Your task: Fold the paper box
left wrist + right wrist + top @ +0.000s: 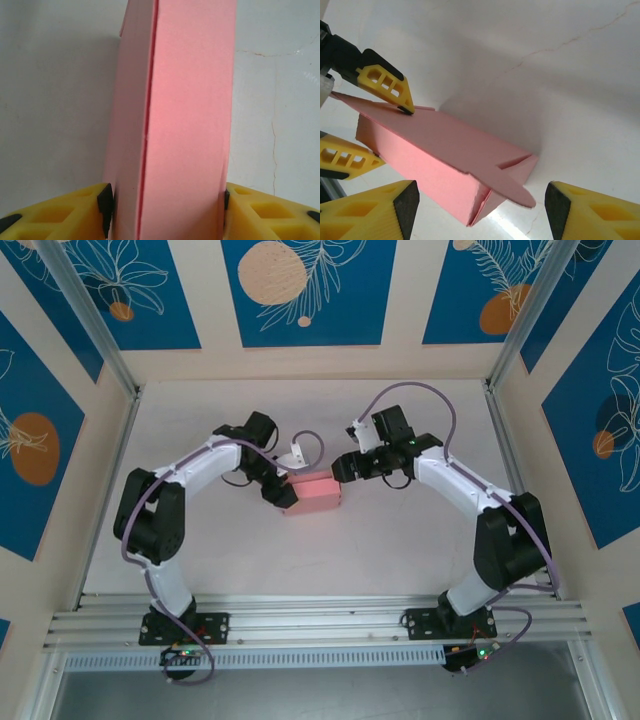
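Your left hand (pixel 281 493) pinches the paper box (pixel 312 493) to steady it.
Your right hand (pixel 345 468), spread, faces the untucked end flap (pixel 512 192).

Both arms bow outward at the elbow, left arm (pixel 200 465) and right arm (pixel 460 485), wrists turned in to face each other. The left pincer (pixel 285 496) is clamped, yellow fingers (pixel 65 215) pressed against both sides of the paper box (pixel 315 492). The right pincer (pixel 340 468) is spread wide, its fingers (pixel 370 210) flanking the box's end, touching nothing.
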Controlling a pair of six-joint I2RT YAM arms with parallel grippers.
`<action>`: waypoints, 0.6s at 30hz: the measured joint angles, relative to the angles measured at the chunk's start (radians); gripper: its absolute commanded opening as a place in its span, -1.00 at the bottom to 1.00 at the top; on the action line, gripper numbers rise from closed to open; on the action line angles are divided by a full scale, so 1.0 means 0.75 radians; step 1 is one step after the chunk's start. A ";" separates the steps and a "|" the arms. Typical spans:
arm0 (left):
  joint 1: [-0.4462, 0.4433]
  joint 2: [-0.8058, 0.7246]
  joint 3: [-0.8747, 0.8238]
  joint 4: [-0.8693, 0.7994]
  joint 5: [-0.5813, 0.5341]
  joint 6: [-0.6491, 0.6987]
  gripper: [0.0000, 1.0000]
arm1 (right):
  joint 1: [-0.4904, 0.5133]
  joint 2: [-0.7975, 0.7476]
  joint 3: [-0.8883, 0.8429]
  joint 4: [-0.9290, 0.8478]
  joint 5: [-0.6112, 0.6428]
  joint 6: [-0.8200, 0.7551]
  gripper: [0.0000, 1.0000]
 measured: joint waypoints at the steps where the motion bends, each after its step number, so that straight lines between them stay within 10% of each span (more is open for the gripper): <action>1: 0.002 0.010 0.011 -0.007 0.005 0.004 0.11 | 0.000 0.011 0.009 -0.002 0.002 -0.010 0.37; 18: 0.015 0.052 0.066 -0.054 0.011 0.009 0.10 | 0.040 0.102 0.116 -0.066 0.124 -0.077 0.03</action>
